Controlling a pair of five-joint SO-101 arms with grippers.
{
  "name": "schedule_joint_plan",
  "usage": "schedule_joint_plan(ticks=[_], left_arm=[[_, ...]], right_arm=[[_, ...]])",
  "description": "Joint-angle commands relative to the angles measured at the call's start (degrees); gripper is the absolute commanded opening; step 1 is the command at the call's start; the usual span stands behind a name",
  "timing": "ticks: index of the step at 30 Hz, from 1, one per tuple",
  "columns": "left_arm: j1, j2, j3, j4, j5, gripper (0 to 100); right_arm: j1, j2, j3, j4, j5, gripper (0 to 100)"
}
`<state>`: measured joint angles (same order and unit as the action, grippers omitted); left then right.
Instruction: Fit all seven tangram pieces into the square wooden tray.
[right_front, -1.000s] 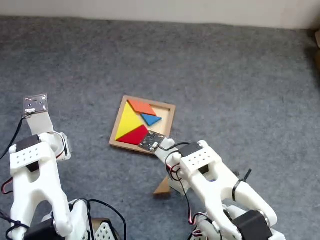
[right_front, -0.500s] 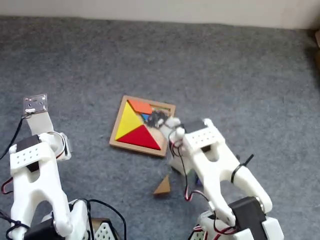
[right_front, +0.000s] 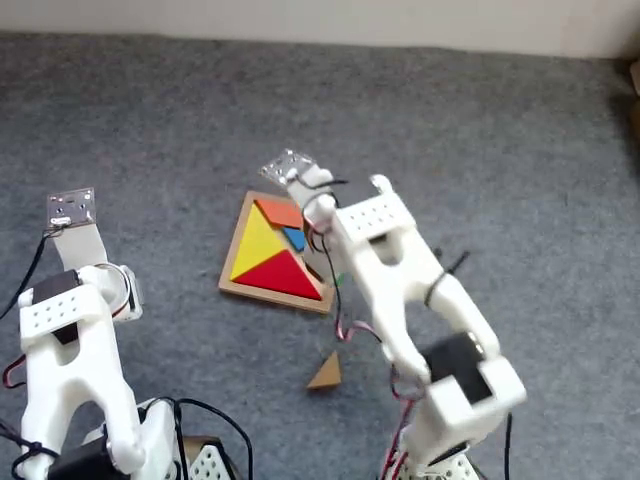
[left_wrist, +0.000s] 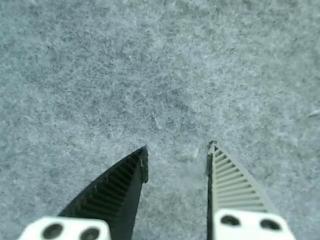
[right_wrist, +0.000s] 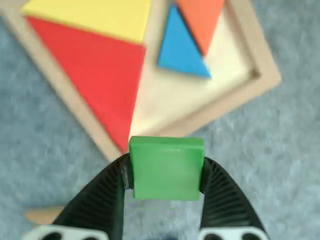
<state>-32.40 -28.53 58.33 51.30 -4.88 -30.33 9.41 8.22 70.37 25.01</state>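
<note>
The square wooden tray (right_front: 262, 294) lies mid-carpet with a yellow triangle (right_front: 258, 245), a red triangle (right_front: 285, 272), an orange piece (right_front: 280, 212) and a blue triangle (right_front: 294, 238) inside. My right gripper (right_wrist: 166, 170) is shut on a green square piece (right_wrist: 166, 167), held just outside the tray rim (right_wrist: 260, 75) by the red triangle (right_wrist: 95, 75). The right arm (right_front: 370, 240) stretches over the tray's right side. A tan triangle (right_front: 325, 372) lies on the carpet in front of the tray. My left gripper (left_wrist: 177, 147) is open over bare carpet, far left of the tray.
The left arm (right_front: 70, 330) stands at the left front. Grey carpet (right_front: 480, 150) surrounds the tray on all sides. Part of the tray floor (right_wrist: 200, 95) beside the blue triangle (right_wrist: 180, 50) is bare wood.
The right arm has risen from the tray's near corner and swung away from me over the tray's right side. The left arm has not moved.
</note>
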Motion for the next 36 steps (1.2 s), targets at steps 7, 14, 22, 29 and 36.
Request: schedule_joint_plan(ticks=[7,14,22,29,36], left_arm=[[1.45,-1.71,0.40,-2.46,-0.35,19],[1.45,-1.71,0.40,-2.55,-0.35,19],[1.45,-1.71,0.40,-2.46,-0.35,19],[1.45,-1.71,0.40,-2.46,-0.35,19],[1.36,-1.71,0.40,-2.46,-0.35,19]], right_arm=[[-0.92,13.93,-18.24,2.33,-3.43,6.7],[-2.77,18.15,-26.68,9.63,-3.60,8.7],[-3.82,22.64,-31.43,14.46,-3.78,14.9],[-3.82,22.81,-34.42,18.59,-7.91,22.8],[-4.00,22.64,-34.86,18.68,-7.91,25.6]])
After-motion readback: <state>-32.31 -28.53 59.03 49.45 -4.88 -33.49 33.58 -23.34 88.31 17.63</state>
